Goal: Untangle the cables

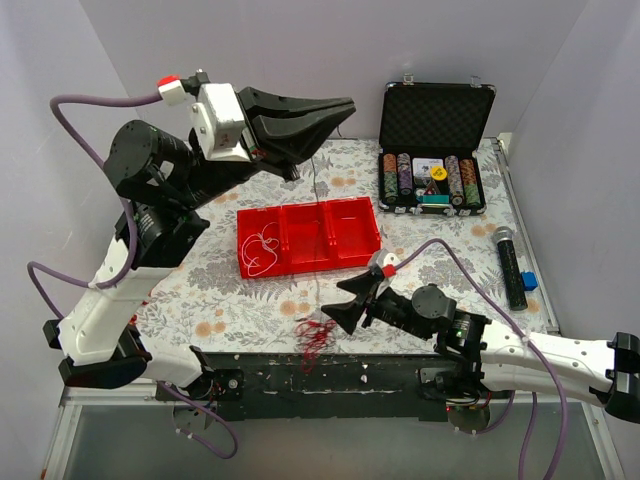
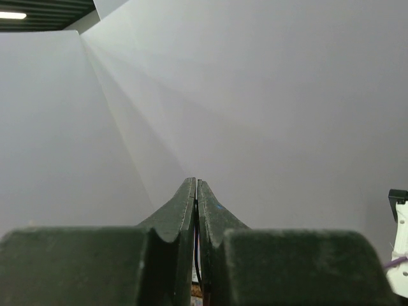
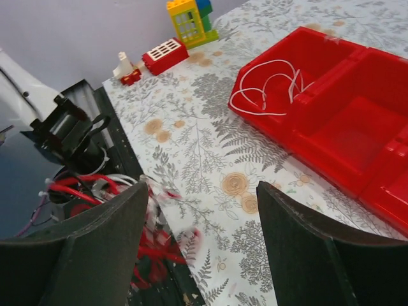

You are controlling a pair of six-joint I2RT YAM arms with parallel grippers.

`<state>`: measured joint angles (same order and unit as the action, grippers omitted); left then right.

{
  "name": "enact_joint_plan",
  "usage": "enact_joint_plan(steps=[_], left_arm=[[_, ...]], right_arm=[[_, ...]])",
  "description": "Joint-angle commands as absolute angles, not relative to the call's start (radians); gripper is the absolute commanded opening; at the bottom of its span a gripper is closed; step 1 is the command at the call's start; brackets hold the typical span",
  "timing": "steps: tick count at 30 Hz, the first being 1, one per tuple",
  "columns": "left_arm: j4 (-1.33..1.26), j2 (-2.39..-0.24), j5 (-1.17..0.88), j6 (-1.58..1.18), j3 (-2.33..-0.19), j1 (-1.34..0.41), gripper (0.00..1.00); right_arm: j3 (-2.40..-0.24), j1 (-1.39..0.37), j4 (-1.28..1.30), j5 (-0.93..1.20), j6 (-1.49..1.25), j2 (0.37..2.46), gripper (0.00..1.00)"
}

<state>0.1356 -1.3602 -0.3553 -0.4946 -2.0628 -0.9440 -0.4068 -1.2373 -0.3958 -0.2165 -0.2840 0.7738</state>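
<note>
Fingers (image 2: 182,213) of L gripper (image 1: 345,105) are pinching shut on the black cable (image 1: 315,180), which is hanging from high at 12 o'clock down twd the red tray's (image 1: 310,264) middle compartment. R gripper (image 1: 338,305) is hovering w/ fingers (image 3: 95,248) spread wide, holding nothing, just beside the red cables (image 1: 315,335) bunched at 6 o'clock, partly over the near edge of the surface (image 1: 230,300). White cable (image 1: 262,250) is lying in the tray's 9 o'clock compartment.

Risks, imo: a nudge from R could be pushing the red bunch off the edge. Grabbing the whole clump would be tightening knots, not freeing 1 strand. Black cable is v. thin, so it could be slipping out of L's pinch.
</note>
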Motion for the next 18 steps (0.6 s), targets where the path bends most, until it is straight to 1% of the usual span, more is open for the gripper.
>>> enact_joint_plan(steps=[1, 4, 6, 7, 9, 14, 15, 17, 18], left_arm=[[0.13, -1.309, -0.35, -0.497, -2.004, -0.94, 0.0], [0.129, -1.308, -0.354, -0.514, -1.979, -0.94, 0.0], [0.126, -1.312, -0.359, -0.529, -1.967, -0.94, 0.0], [0.124, -1.312, -0.362, -0.535, -1.959, -0.94, 0.0], [0.118, -1.312, -0.361, -0.555, -1.941, -0.94, 0.0], [0.106, -1.304, -0.367, -0.589, -1.861, -0.94, 0.0], [0.104, -1.302, -0.364, -0.589, -1.844, -0.94, 0.0], [0.103, -1.298, -0.348, -0.594, -1.809, -0.94, 0.0], [0.106, -1.292, -0.347, -0.594, -1.79, -0.94, 0.01]], right_arm=[[-0.439, -1.241, -0.414, -0.074, -0.259, 0.779, 0.78], [-0.417, -1.243, -0.408, -0.055, -0.265, 0.79, 0.77], [-0.396, -1.243, -0.411, -0.054, -0.275, 0.79, 0.74], [-0.387, -1.241, -0.416, -0.054, -0.281, 0.787, 0.7], [-0.368, -1.241, -0.422, -0.058, -0.29, 0.778, 0.59], [-0.348, -1.241, -0.413, -0.112, -0.293, 0.762, 0.24], [-0.345, -1.241, -0.411, -0.117, -0.296, 0.756, 0.19], [-0.336, -1.241, -0.403, -0.141, -0.302, 0.749, 0.03], [-0.333, -1.241, -0.388, -0.165, -0.305, 0.744, 0.01]])
